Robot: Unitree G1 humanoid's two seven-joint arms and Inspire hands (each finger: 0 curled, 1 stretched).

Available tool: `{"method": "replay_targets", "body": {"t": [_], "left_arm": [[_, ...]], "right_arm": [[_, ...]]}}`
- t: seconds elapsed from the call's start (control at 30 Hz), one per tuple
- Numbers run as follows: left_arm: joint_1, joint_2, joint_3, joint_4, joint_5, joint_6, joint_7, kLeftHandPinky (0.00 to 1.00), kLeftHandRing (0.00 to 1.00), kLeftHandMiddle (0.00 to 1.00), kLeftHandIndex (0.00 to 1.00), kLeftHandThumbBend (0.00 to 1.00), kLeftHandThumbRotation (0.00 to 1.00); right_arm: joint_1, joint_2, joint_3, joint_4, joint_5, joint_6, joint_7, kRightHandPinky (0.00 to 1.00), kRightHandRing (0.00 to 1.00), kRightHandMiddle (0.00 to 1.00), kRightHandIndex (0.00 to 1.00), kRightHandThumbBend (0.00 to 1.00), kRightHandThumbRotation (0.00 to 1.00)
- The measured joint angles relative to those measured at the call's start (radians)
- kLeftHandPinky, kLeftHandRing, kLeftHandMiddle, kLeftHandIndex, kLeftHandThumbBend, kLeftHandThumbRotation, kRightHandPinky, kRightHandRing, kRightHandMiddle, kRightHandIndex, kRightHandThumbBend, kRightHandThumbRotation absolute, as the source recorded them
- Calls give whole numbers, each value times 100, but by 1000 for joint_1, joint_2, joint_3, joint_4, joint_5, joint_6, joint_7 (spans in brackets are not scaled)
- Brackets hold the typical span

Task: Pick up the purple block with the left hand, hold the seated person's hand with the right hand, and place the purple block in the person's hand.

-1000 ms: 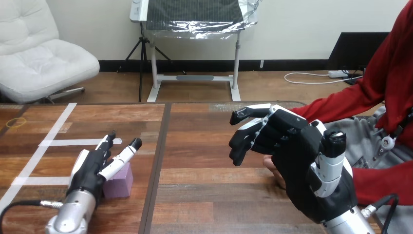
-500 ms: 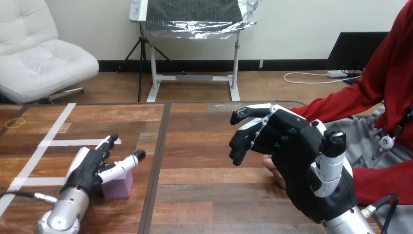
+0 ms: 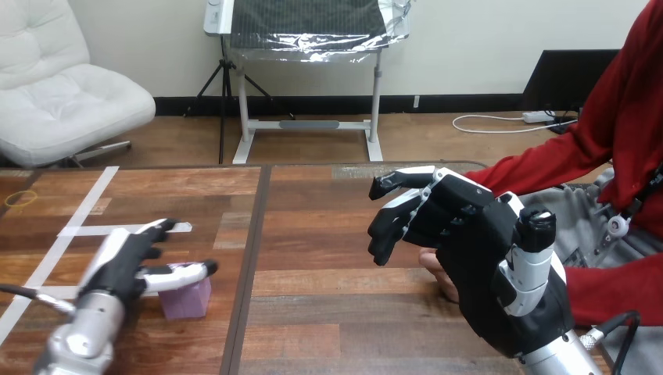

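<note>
Head view: listed near to far.
Right hand [image 3: 500,281]: nearest, raised over the right side of the table [image 3: 328,312], its palm to the camera. Grip state: empty.
Person's hand [image 3: 438,269]: a small part shows just under the right hand. Touching or apart: cannot tell.
Left hand [image 3: 117,266]: low at the left, open, fingers straight and spread, thumb lying across the block's top. Nothing gripped yet.
Purple block [image 3: 186,298]: flat on the table, just left of the dark seam [image 3: 252,266], under the left thumb, well apart from the person's hand.
Block pose: looks near cubic, no clear long axis. One side face is toward the camera, edges roughly parallel to the seam.
Step in hand: left-hand pickup, my read.
Doing it well: drop the fingers down one side face, thumb on the opposite face, pinch centred on the two flat sides, then lift straight up.
Risk: a thumb on top alone likely just pushes the block.
</note>
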Motion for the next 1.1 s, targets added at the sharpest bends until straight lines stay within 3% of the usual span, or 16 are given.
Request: {"method": "replay_targets", "body": {"t": [0.3,0.43,0.9,1.1], "left_arm": [[0,54,0,-14,13,40,-47,99,98,97,95,76,18],[1,81,0,-14,19,56,-64,95,98,97,95,76,17],[2,169,-1,-11,30,44,-118,87,97,96,94,78,12],[-1,201,-21,-11,50,36,-157,85,97,96,95,82,10]], "right_arm": [[0,0,0,0,1,0,1,36,46,52,63,93,100],[0,0,0,0,1,0,0,36,46,52,63,92,100],[-4,1,1,0,0,0,-2,37,45,52,62,92,100],[-5,1,1,0,0,0,-1,37,46,52,63,92,100]]}}
